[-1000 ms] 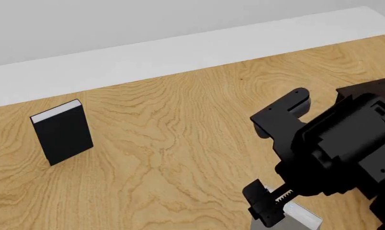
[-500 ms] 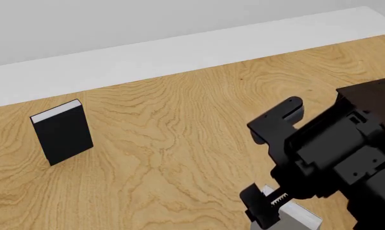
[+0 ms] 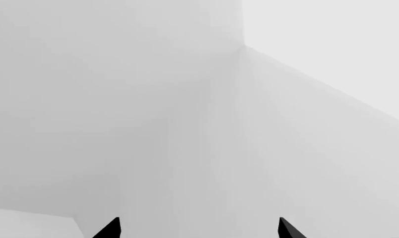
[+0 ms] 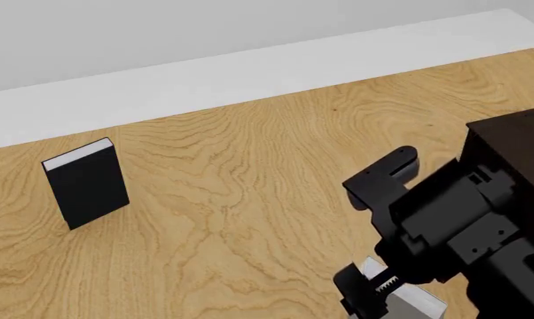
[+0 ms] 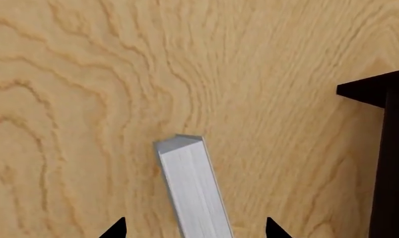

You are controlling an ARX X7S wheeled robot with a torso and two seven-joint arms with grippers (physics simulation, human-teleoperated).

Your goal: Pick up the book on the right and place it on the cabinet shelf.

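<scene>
Right wrist view: the right gripper is seen with its two dark fingertips spread wide on either side of the book, nothing being clasped between them. The spread appears to have been set so that the narrow grey slab can be straddled across its thickness, which is judged the sensible way to grasp a book standing on edge. In the head view the right gripper is placed at about five o'clock in the frame, directly over the book, whose visible part is small and largely hidden by the arm; contact between the toothed pad and the cover cannot be ruled out there. The book is a plain, light grey hardback, slab-like, its pale upper edge catching the light; edge markings are too small to be made out. It stands on the wooden floor, near the cabinet, whose almost black body lies at about three o'clock in the head view, so only a short carry is judged necessary. A black book stands well apart at nine o'clock. The left gripper is held open toward blank grey walls, evidently kept clear of the work.
</scene>
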